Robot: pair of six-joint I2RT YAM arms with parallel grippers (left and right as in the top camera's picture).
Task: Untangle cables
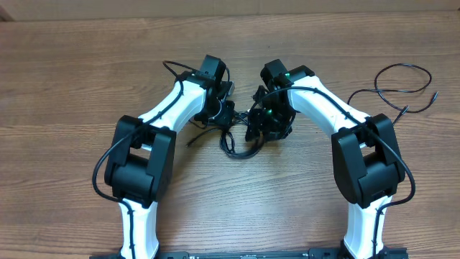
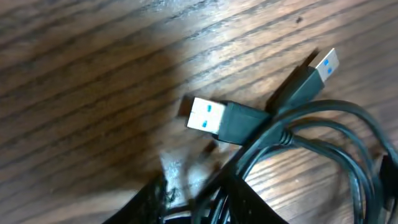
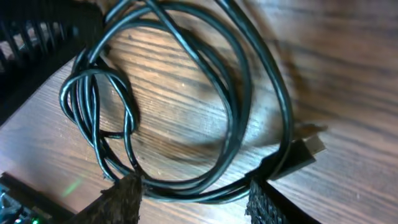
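Note:
The cables are a knot of thin black cords on the wooden table between both arms. In the left wrist view two blue-tongued USB plugs lie on the wood beside looped cords. My left gripper is partly open and closing, with several cord strands between its fingers. My right gripper is open over the bundle, and cord strands run across between its fingertips. The right wrist view shows a wide loop, a tight twist and a plug.
One separate thin black cable lies in a loose loop at the far right of the table. Both white and black arms reach in from the near edge and meet at the middle. A cardboard-coloured strip runs along the far edge.

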